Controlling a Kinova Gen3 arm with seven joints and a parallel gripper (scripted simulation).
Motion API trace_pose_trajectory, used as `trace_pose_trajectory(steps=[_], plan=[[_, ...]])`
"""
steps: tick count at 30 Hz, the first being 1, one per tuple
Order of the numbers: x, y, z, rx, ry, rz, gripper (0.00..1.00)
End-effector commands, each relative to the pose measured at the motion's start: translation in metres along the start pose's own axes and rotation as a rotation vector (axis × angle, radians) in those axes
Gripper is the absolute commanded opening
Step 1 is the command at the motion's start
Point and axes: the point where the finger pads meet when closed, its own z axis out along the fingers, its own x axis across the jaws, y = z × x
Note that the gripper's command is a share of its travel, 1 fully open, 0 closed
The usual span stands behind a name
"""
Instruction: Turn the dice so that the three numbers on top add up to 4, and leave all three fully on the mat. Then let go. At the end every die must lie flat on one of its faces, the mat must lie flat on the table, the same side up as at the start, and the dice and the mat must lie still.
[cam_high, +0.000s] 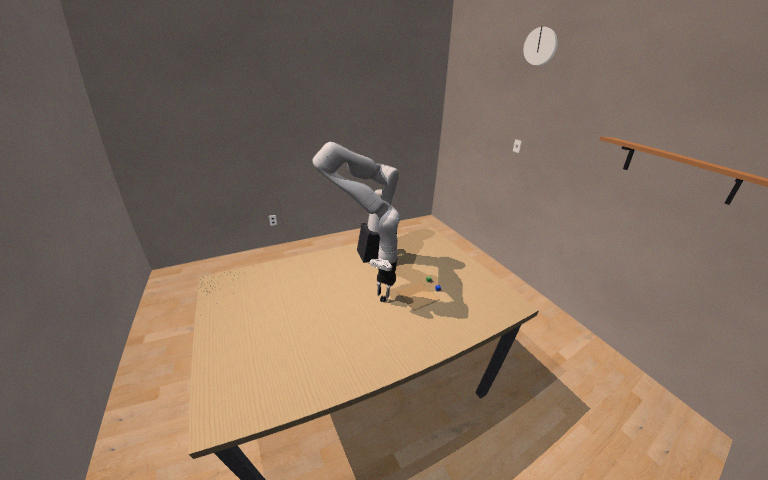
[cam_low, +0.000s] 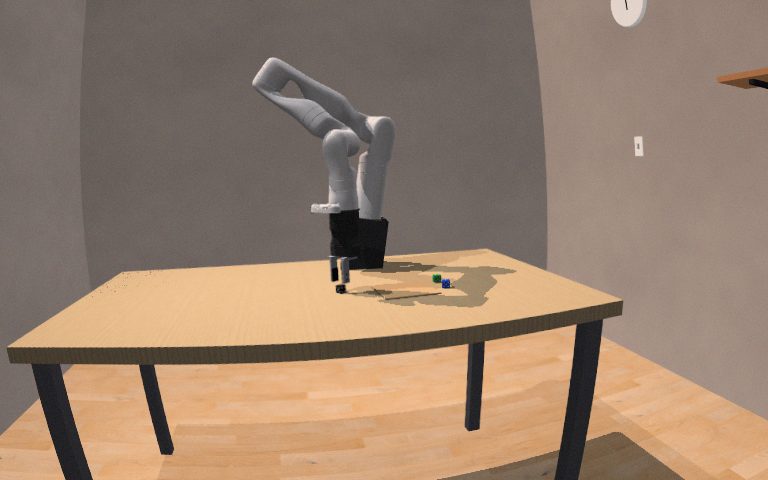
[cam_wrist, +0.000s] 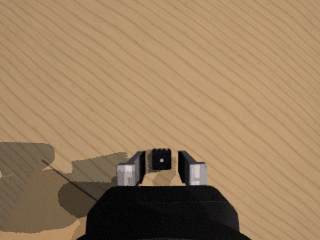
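Observation:
A small black die (cam_high: 383, 300) (cam_low: 339, 289) (cam_wrist: 160, 159) lies flat on the table with one pip up. It seems to sit on bare wood, just left of the mat. My gripper (cam_high: 384, 294) (cam_low: 339, 277) (cam_wrist: 161, 161) is open and points straight down right above this die, with its fingers on either side and clear of it. The thin tan mat (cam_high: 425, 305) (cam_low: 408, 294) lies flat in the arm's shadow, and only its edge shows. A green die (cam_high: 428, 279) (cam_low: 436, 277) and a blue die (cam_high: 437, 288) (cam_low: 446, 283) lie close together further right. I cannot tell if they are on the mat.
The arm's black base (cam_high: 367, 242) (cam_low: 372, 243) stands on the table (cam_high: 283, 350) (cam_low: 226, 316) just behind the gripper. The table's right edge is a short way beyond the dice.

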Motion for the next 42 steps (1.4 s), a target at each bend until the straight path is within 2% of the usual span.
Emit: trace_pose_trajectory(steps=[1,18,32,42], plan=[[0.0,-0.001,-0.001,0.001,0.0,0.0,0.7],[0.0,-0.001,0.001,0.001,0.0,0.0,0.7],[0.0,-0.001,0.02,0.001,0.0,0.0,0.7],[0.0,-0.001,0.025,0.001,0.0,0.0,0.7]])
